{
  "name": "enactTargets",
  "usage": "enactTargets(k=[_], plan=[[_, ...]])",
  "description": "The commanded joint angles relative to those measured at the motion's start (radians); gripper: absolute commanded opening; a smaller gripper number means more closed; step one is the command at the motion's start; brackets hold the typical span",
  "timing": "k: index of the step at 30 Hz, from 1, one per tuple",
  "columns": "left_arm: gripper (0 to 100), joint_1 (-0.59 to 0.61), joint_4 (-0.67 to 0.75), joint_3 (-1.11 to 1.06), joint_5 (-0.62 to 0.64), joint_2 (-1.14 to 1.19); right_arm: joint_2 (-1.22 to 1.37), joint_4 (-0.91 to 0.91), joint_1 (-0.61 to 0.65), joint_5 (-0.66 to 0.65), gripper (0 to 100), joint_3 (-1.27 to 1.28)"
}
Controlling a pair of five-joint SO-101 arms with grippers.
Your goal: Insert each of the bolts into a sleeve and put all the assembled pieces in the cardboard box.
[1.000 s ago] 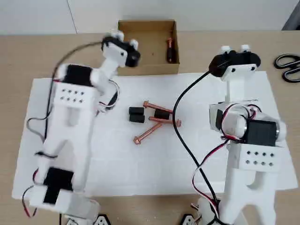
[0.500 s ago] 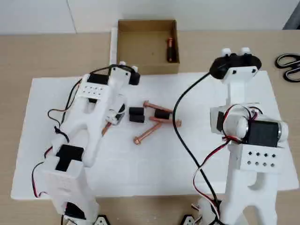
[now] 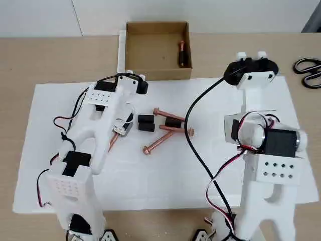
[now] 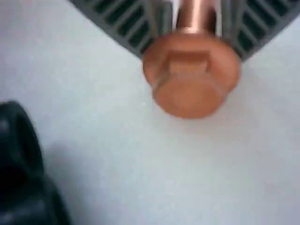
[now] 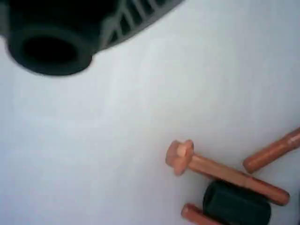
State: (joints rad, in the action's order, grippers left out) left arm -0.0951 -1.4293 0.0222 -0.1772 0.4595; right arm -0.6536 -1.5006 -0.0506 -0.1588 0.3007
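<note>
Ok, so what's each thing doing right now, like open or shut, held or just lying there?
Left pincer: shut on a bolt.
Right pincer: shut on a sleeve.
Cardboard box: open-topped, one assembled piece lying inside.
Two sleeves: loose, side by side on the white sheet.
Third sleeve: loose, resting against a bolt.
Three loose bolts: lying flat on the sheet.
Scissors: lying on the table, open or shut unclear.

Colours and patterns logged on the tan counter (image 3: 30,60)
The bolts (image 3: 159,141) were copper; sleeves (image 3: 146,123) black; cardboard box (image 3: 150,50) plain brown; sheet (image 3: 150,186) white; arms (image 3: 271,201) white with black motors, black-and-red wiring; fingers (image 4: 117,18) grey, ribbed; scissors (image 3: 308,68) black-handled.
</note>
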Motion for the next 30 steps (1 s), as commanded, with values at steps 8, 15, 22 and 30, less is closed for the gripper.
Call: enactTargets(k=[8,15,22,30], plan=[[1,0.011,-0.054,0.076,0.011,0.011,-0.03,-0.005,0.004,0.005,0.3,-0.048],[1,0.005,-0.272,0.335,0.031,-0.137,-0.039,-0.035,0.001,0.006,0.3,-0.049],[1,0.012,-0.321,0.38,0.034,-0.407,-0.177,-0.09,0.005,0.011,0.3,-0.049],[1,0.014,-0.321,0.208,0.032,-0.612,-0.384,-0.079,0.005,0.003,0.3,0.106]])
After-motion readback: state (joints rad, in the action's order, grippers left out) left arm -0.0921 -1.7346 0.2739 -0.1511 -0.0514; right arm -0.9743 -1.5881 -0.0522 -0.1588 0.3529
